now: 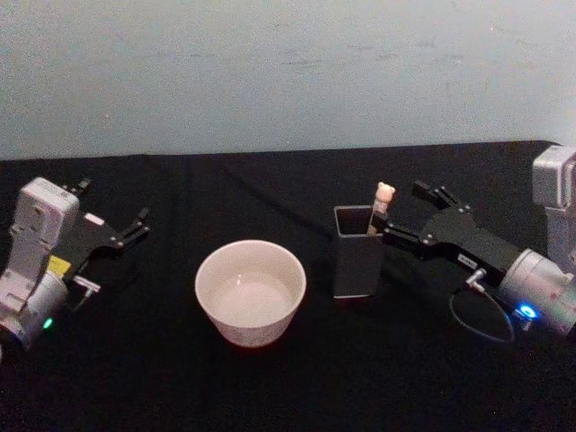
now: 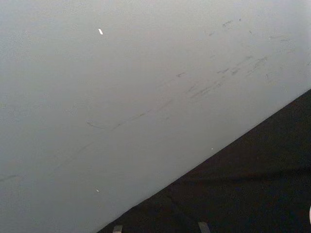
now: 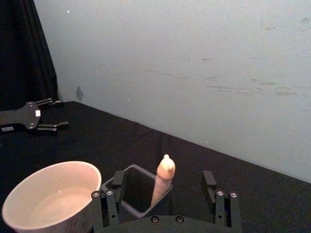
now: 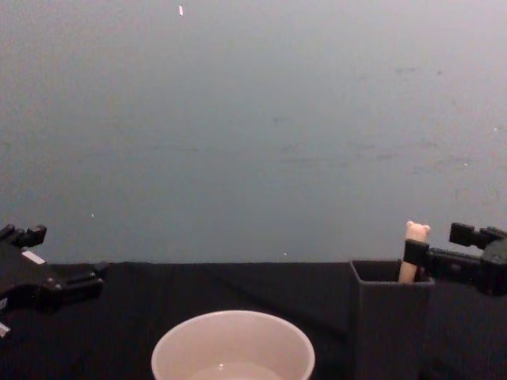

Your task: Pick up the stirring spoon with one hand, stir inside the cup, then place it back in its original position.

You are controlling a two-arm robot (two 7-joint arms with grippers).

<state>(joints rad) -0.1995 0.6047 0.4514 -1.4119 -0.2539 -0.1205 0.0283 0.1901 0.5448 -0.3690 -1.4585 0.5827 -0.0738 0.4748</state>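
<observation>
gap cup [image 1: 252,328] to holder [image 1: 358,270]: narrow strip of table [image 1: 319,310] | spoon [image 1: 384,196]: boxed by holder walls, head clear above rim

The spoon [image 1: 384,200] shows just its bear head and upper handle. Its bowl and neck are hidden inside the holder [image 1: 357,256]. In the chest view the bottom edge cuts off the cup [image 4: 232,344] and the holder's base, the right edge cuts the right gripper [image 4: 440,245], and the left edge cuts the left gripper [image 4: 66,255]. Whether the cup holds liquid cannot be told.
</observation>
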